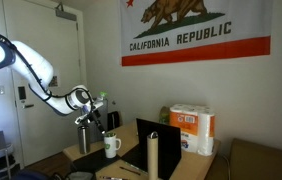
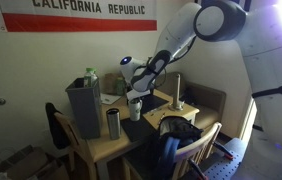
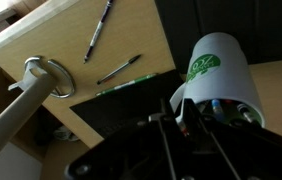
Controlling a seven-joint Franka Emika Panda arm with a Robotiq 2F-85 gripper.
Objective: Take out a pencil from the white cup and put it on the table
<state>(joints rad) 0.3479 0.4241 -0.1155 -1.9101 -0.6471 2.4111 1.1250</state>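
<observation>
The white cup (image 3: 219, 72) has a green logo and lies just beyond my fingertips in the wrist view, with several pens and pencils (image 3: 237, 110) in its mouth. It stands on the wooden table (image 3: 71, 25) in both exterior views (image 1: 111, 147) (image 2: 134, 108). My gripper (image 3: 177, 108) is at the cup's rim. Its fingers are still closing on a thin reddish pencil (image 3: 184, 130), mostly hidden by the fingers. In the exterior views the gripper (image 1: 91, 118) (image 2: 132, 93) hangs just above the cup.
Three pens (image 3: 99, 28) (image 3: 118, 68) lie on the table. A paper towel holder (image 3: 43, 78) (image 1: 152, 152) stands nearby. A steel tumbler (image 1: 84, 138) (image 2: 112, 123) is beside the cup. There are also a black laptop (image 1: 157, 135), paper towel rolls (image 1: 192, 128) and a grey bin (image 2: 83, 105).
</observation>
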